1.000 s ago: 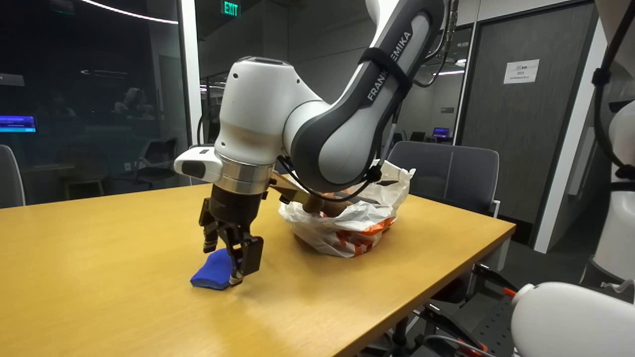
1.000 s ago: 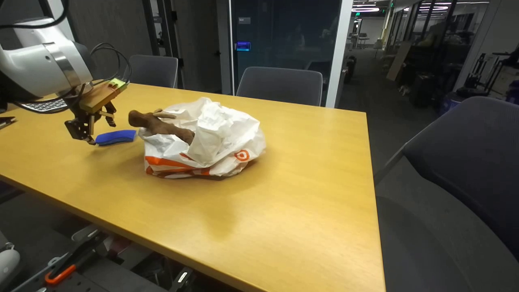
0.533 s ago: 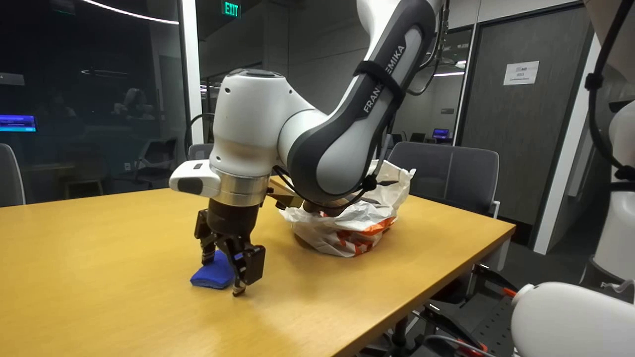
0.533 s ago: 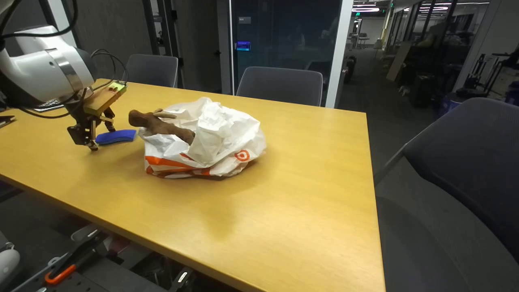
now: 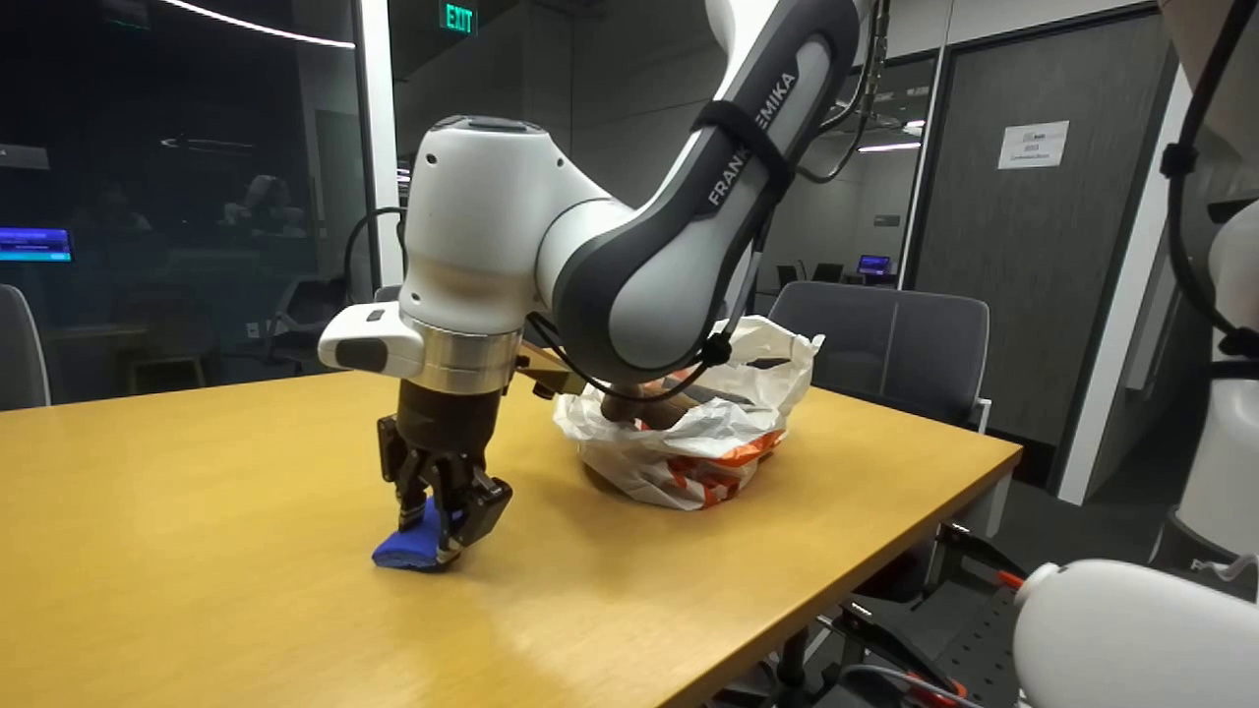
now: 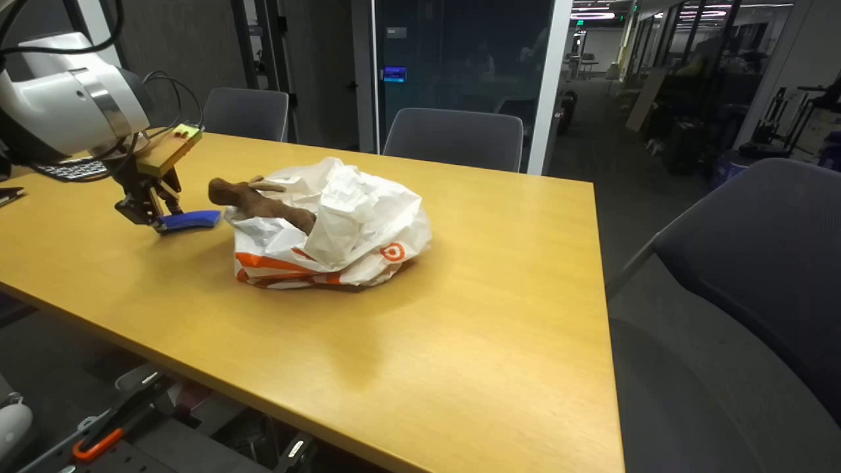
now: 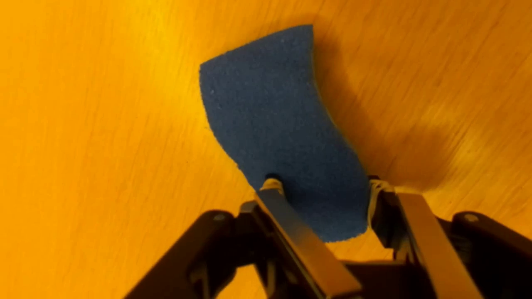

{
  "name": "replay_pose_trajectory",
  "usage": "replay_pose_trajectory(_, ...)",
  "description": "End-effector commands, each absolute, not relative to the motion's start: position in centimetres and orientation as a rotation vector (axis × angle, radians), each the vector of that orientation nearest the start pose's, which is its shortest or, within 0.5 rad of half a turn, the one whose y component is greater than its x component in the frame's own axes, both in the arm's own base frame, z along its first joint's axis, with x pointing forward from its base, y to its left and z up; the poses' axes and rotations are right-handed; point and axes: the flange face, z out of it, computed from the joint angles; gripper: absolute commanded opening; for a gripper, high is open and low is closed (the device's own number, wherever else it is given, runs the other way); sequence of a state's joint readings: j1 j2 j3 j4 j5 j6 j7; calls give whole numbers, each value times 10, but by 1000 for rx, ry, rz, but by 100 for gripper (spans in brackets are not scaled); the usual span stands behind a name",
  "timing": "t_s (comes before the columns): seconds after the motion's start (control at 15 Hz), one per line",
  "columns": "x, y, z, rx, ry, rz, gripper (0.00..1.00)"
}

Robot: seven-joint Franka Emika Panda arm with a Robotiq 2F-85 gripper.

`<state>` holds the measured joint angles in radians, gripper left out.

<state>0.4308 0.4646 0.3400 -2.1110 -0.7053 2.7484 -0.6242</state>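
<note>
End effector (image 7: 324,187): partly closed, pinching the blue pad (image 7: 266,104) across one end, as far as I can see; how firm the hold is, I can't tell.
Fingertips (image 7: 272,185): in the wrist view the right one meets the pad's edge while the left one overlaps its face; a good grip wants both bearing evenly, low down.
Blue pad: on the table (image 5: 197,551), curved and soft-looking; a slow squeeze should suit it.
White bag (image 6: 348,217): right of the pad, apart from it.
Brown object (image 6: 259,202): pokes out leftward; worth keeping clear of.
</note>
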Motion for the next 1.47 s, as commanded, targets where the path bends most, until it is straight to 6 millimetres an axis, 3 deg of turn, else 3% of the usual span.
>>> replay_pose_trajectory(0.0, 413, 427, 231, 1604, 2456, 343, 23)
replay_pose_trajectory(0.53, 422, 420, 262, 1614, 2396, 396, 2)
replay_pose_trajectory(0.6, 423, 420, 266, 1615, 2388, 406, 5)
replay_pose_trajectory(0.73, 426, 418, 273, 1622, 2375, 423, 0)
replay_pose_trajectory(1.07, 434, 411, 289, 1645, 2318, 463, 3)
replay_pose_trajectory(1.2, 440, 408, 306, 1661, 2265, 508, 3)
replay_pose_trajectory(1.4, 450, 399, 356, 1699, 2122, 620, 3)
